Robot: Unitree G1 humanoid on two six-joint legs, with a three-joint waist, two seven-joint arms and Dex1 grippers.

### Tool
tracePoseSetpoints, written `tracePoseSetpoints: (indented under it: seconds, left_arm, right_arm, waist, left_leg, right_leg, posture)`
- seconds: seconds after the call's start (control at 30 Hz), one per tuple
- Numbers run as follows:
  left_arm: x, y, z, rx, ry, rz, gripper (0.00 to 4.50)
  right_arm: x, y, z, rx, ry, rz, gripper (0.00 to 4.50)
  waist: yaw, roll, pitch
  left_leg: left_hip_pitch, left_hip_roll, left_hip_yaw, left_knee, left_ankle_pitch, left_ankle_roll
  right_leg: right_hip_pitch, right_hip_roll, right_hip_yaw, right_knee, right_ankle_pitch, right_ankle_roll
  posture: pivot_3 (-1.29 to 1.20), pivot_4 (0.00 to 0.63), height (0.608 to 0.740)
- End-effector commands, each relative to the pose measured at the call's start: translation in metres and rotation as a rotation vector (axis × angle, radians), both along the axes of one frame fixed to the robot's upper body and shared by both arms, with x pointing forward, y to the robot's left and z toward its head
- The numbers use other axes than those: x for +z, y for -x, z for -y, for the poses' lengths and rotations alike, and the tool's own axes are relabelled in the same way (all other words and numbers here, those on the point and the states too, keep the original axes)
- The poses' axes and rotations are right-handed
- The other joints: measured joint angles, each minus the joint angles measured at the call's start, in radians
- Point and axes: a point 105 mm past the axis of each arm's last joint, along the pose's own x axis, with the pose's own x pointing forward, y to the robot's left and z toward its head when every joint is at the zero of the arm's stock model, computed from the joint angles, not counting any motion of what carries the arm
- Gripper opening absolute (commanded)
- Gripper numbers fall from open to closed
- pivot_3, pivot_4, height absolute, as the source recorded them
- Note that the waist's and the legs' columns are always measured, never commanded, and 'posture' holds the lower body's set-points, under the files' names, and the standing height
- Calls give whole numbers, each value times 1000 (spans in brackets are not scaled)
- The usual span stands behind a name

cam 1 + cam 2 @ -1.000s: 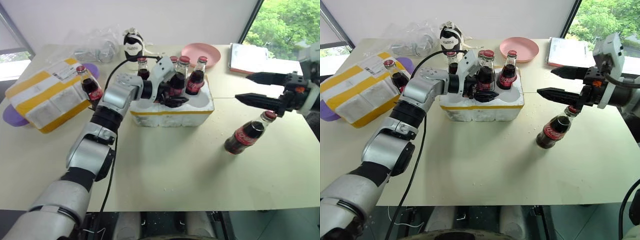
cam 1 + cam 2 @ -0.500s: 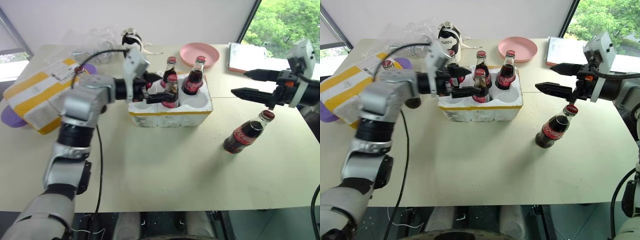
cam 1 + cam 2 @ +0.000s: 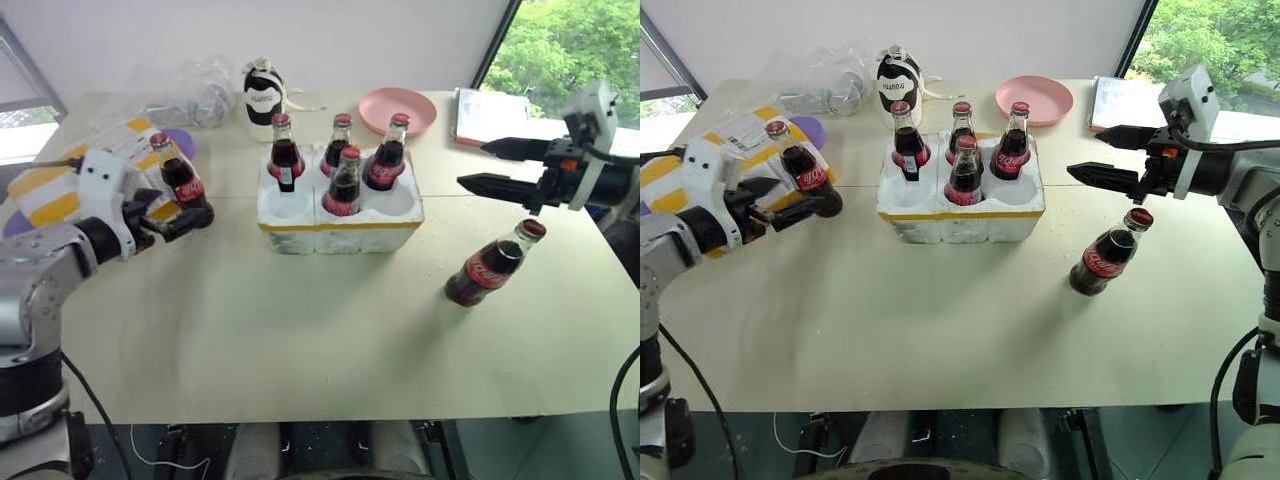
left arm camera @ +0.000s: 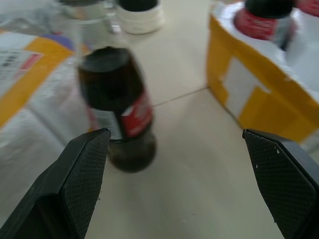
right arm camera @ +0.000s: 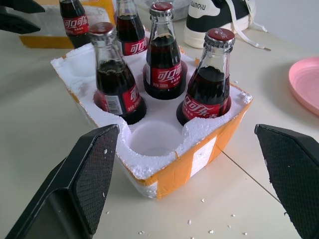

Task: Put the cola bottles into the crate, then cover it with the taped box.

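Left end effector (image 3: 790, 205) wide open beside cola bottle (image 3: 800, 178) near taped box (image 3: 60, 180); right end effector (image 3: 1102, 157) open, empty, above bottle (image 3: 1103, 255) on tabletop (image 3: 940, 320). Four bottles in crate (image 3: 960, 215).

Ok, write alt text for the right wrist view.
Four cola bottles with red caps stand in a white styrofoam crate with yellow tape, framed by the right gripper with open jaws. One empty hole faces the camera; a pink plate sits beyond.
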Motion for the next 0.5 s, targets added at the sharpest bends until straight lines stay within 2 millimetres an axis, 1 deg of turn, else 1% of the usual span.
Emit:
tracePoseSetpoints:
  seconds: [0.03, 0.37, 0.5]
  left_arm:
    - [10, -10, -7, 81, -8, 90, 4441]
    - [-8, -50, 1, 73, 5, 86, 4441]
    - [-13, -68, 9, 53, 30, 81, 4441]
  right_arm:
    - [18, 2, -3, 21, 12, 67, 4500]
    - [21, 5, -5, 27, 14, 74, 4500]
    - [22, 8, -6, 24, 4, 77, 4500]
  waist:
    - [3, 0, 0]
    - [6, 0, 0]
    - [7, 0, 0]
  left_leg:
    - [0, 0, 0, 0, 0, 0]
    - [0, 0, 1, 0, 0, 0]
    - [0, 0, 1, 0, 0, 0]
  right_leg:
    - [0, 0, 0, 0, 0, 0]
    - [0, 0, 0, 0, 0, 0]
    - [0, 0, 0, 0, 0, 0]
  posture:
    - [0, 150, 740]
    - [0, 150, 740]
    - [0, 150, 740]
